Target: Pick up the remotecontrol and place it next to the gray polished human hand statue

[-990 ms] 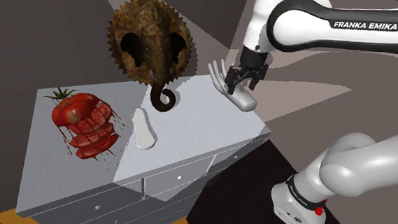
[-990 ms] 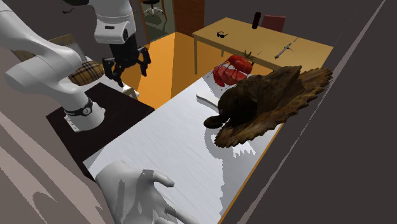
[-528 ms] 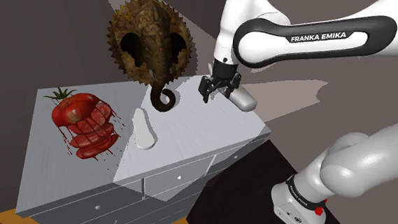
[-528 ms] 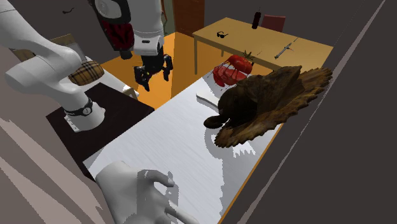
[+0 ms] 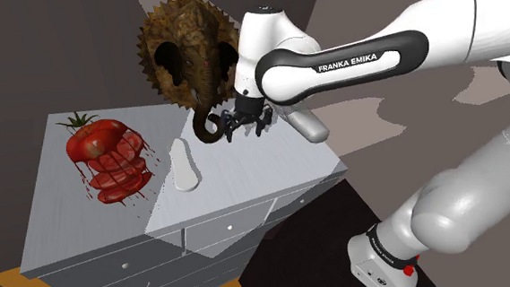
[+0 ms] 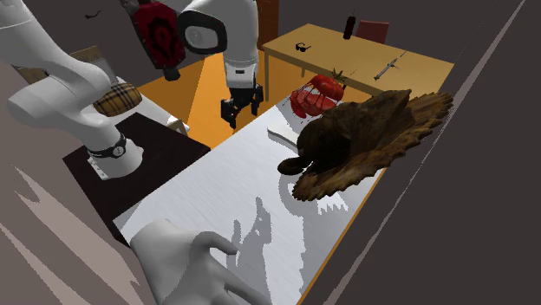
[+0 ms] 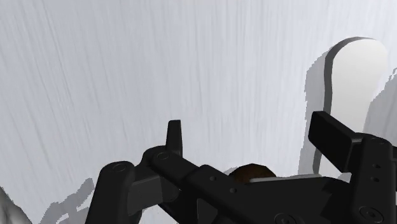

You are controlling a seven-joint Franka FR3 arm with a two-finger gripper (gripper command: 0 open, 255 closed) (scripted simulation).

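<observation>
The arm (image 5: 461, 198) is glossy white with rounded links, a black band (image 5: 365, 56) lettered FRANKA EMIKA, a red dot (image 5: 408, 270) near its base, and an all-black gripper (image 5: 245, 133).

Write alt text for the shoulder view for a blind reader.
A white robot arm holds its open black claw over a grey dresser, between a white remote and a pale hand statue. A brown elephant head and a sliced tomato share the top.
</observation>
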